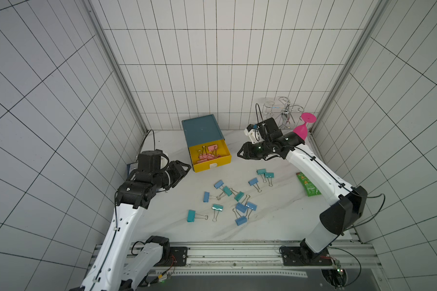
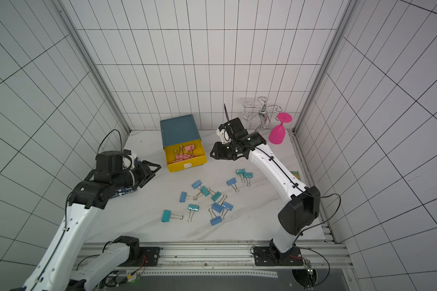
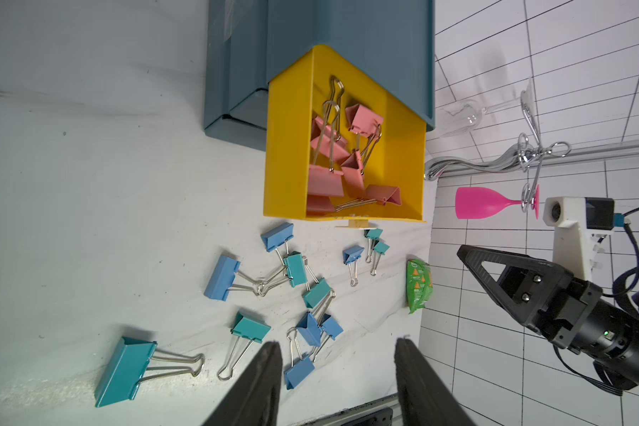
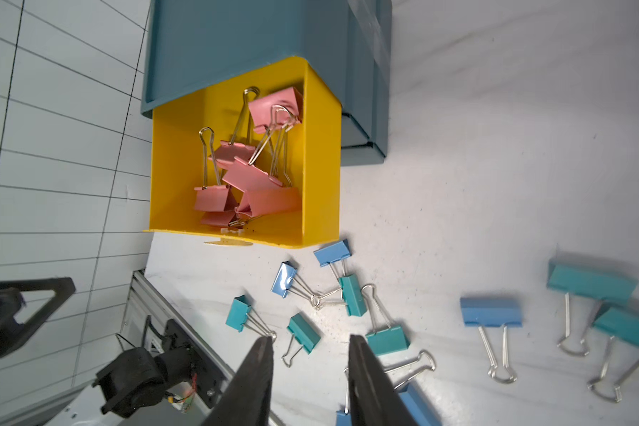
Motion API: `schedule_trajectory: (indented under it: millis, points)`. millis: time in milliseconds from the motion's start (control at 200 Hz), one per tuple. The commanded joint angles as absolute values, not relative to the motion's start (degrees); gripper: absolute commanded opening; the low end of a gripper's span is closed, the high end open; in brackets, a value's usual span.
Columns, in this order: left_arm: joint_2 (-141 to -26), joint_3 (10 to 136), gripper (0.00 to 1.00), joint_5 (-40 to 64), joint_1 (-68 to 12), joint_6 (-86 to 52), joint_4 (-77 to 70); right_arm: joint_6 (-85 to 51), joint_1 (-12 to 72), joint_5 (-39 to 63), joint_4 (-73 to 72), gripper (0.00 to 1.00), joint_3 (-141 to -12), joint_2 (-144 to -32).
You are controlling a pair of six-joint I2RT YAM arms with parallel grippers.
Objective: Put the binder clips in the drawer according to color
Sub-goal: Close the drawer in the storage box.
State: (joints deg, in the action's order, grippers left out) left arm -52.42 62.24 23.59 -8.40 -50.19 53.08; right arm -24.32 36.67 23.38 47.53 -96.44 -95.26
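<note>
The dark-teal drawer cabinet [image 1: 202, 128] stands at the back middle with its yellow top drawer [image 1: 225, 157] pulled out. Several pink binder clips [image 1: 207, 156] lie inside it. Several light-blue clips [image 1: 241, 207] and teal clips [image 1: 191, 216] are scattered on the white table in front. My left gripper [image 1: 188, 168] hovers left of the yellow drawer, jaws apart and empty [image 3: 338, 343]. My right gripper [image 1: 238, 153] hovers right of the drawer; its jaws stand narrower apart, with nothing between them [image 4: 309, 339]. Both grippers point toward the drawer.
A pink wine glass [image 1: 300, 129] hangs upside down on a chrome wire rack [image 1: 285, 110] at the back right, beside a clear glass [image 1: 269, 108]. A green packet [image 1: 308, 185] lies under the right arm. A metal rail [image 1: 237, 252] runs along the front edge.
</note>
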Motion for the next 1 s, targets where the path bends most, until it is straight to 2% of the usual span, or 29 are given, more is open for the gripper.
schedule_trajectory:
  millis: [0, 100, 510, 995]
  points:
    - [-51.19, 58.78, 0.3, 25.87, -8.17, -51.75, 50.63, -28.37, 36.05, 27.28, 42.3, 0.2, -91.69, -92.45]
    - [-50.97, 55.96, 0.0, 27.39, -8.11, -53.28, 48.38, -31.72, 36.04, 29.61, 36.92, 0.0, -88.35, -92.13]
    - [-56.59, 53.15, 0.0, 31.64, -8.13, -56.67, 40.1, -37.93, 36.04, 34.48, 28.37, 0.0, -86.19, -95.49]
    - [-63.21, 54.99, 0.0, 31.99, -8.17, -56.17, 35.9, -38.32, 35.77, 36.01, 27.47, 0.0, -89.07, -100.09]
